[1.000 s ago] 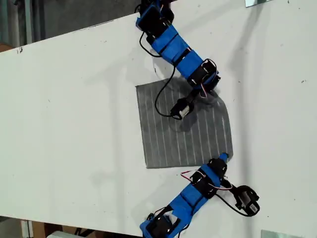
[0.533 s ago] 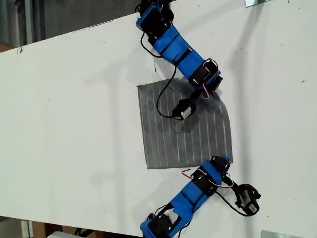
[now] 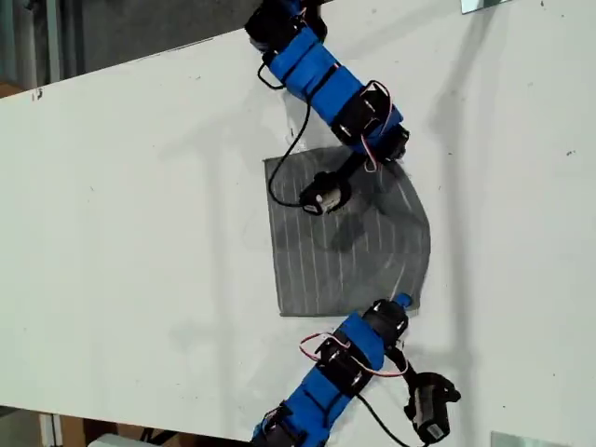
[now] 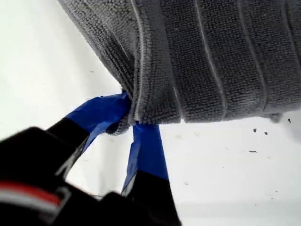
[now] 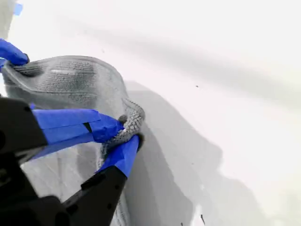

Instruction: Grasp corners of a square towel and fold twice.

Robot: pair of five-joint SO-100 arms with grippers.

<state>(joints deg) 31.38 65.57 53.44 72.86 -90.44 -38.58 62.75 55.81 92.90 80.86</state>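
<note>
The grey striped towel (image 3: 340,256) lies on the white table (image 3: 140,233), with the edge on the exterior view's right lifted and bowed. My first gripper (image 3: 402,302) (image 4: 131,120) is shut on the corner (image 4: 141,110) at the exterior view's lower right, and the towel (image 4: 211,56) spreads away from it. My second gripper (image 3: 396,156) (image 5: 129,132) is shut on the corner (image 5: 131,120) at the exterior view's upper right. In the second wrist view the towel (image 5: 70,80) arches across to a blue fingertip (image 5: 11,52) of the first gripper.
The table's far edge (image 3: 140,60) runs slanting across the exterior view's upper left. Small metal plates sit at that view's top right (image 3: 480,5) and bottom right (image 3: 521,440). A black cable (image 3: 279,186) loops from the second arm over the towel.
Both grippers have risen and now hold their corners. The towel's edge on the exterior view's right has risen and bowed inward, and the first arm has swung left.
</note>
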